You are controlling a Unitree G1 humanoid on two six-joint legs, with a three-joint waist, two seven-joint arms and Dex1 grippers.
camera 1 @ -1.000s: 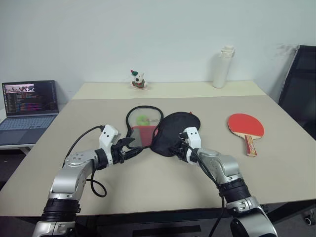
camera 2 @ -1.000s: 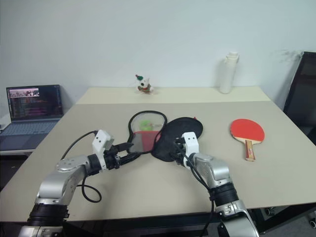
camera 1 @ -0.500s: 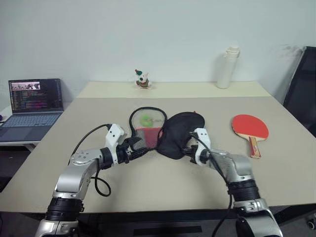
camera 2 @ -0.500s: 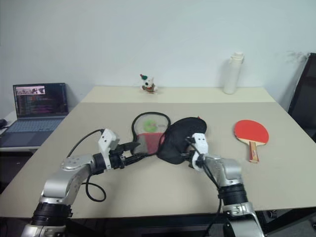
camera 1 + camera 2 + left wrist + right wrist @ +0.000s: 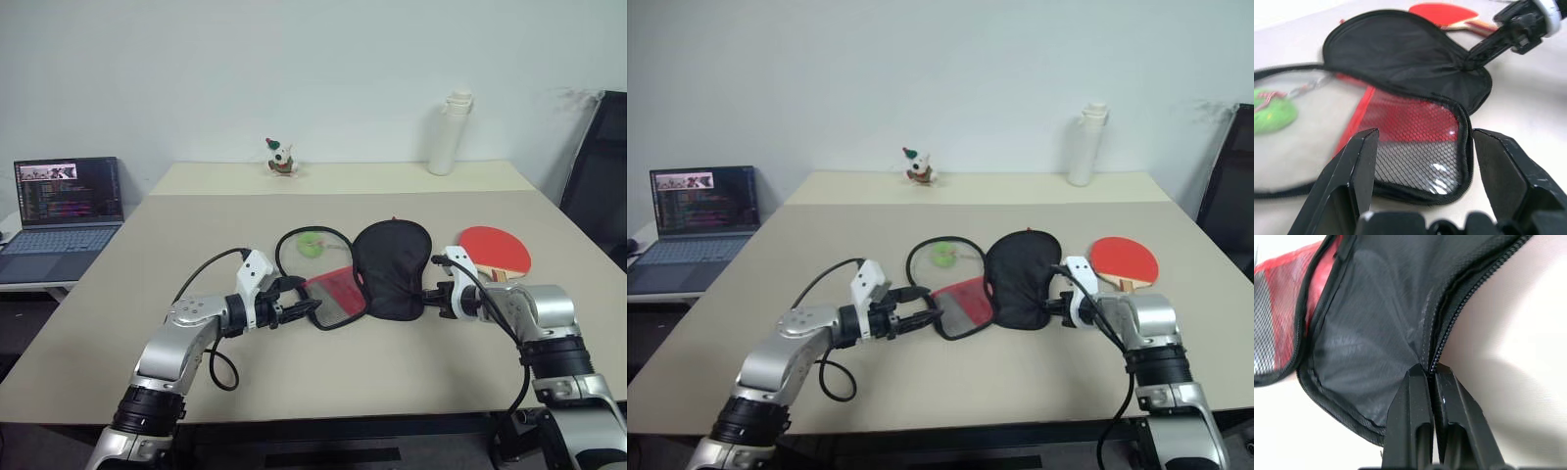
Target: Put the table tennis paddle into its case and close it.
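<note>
The case [image 5: 377,277] lies unzipped and spread flat mid-desk [image 5: 196,230], the table tennis paddle [image 5: 493,252] just beside its black half. The right end effector [image 5: 431,290] is pinched tight on that half's zipper edge; the left end effector [image 5: 302,311] stands wide around the mesh half's rim, gripping nothing

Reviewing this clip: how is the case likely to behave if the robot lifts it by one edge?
Probably floppy: the case is thin fabric that puckers where the right claw pinches its zipper edge. Likely light, since it lies open, flat and without the paddle. It may slide when tugged, as the table looks smooth.
</note>
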